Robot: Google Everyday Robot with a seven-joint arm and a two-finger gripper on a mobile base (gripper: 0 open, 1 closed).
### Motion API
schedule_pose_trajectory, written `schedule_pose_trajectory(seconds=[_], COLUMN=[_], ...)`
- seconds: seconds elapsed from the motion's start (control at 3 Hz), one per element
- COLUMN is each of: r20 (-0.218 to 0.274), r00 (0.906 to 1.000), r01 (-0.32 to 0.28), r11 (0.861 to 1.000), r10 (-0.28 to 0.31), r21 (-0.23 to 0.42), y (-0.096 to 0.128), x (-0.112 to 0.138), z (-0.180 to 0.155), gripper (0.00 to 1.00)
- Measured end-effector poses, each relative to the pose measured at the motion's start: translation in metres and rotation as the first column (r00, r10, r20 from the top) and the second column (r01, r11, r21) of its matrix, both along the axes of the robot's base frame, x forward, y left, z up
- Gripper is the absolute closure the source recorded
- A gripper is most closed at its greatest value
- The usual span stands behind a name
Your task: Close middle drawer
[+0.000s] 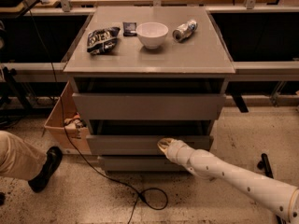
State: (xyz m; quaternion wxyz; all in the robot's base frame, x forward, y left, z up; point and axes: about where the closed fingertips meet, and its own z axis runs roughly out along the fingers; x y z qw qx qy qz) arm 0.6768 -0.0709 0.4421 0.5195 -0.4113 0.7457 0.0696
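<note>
Drawers make up the grey cabinet [149, 59]: three fronts stacked under a flat top. The middle drawer [126, 144] stands a little way out from the body, with a dark slot showing above its front; whatever lies inside is lost in shadow. The top drawer [149, 106] juts forward too, its inside just as dark. The lowest front [140, 163] sits further back, partly covered by the arm. The gripper [164, 145] is at the middle drawer's front, right of centre, touching it or very nearly; it is closed.

On the cabinet top stands a white bowl [152, 34], its inside plain white. A dark crisp bag [103, 38] lies to its left, a small dark packet [130, 28] sits between them further back, and a can [184, 30] lies on its side to the right. A cardboard box [58, 125] beside the cabinet's left holds clutter I cannot make out. A trouser leg and black shoe [44, 168] are cut off at the left edge.
</note>
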Motion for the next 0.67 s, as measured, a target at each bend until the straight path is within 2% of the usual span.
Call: schedule_pose_trajectory(seconds=[0.33, 0.67], r20=[0.022, 0.046], r00=[0.999, 0.9981], r01=[0.038, 0.038], r11=[0.999, 0.998], r10=[-0.039, -0.04], r21=[0.019, 0.048], y=[0.002, 0.005], x=[0.019, 0.033], z=[0.003, 0.008], gripper=[1.0, 1.0])
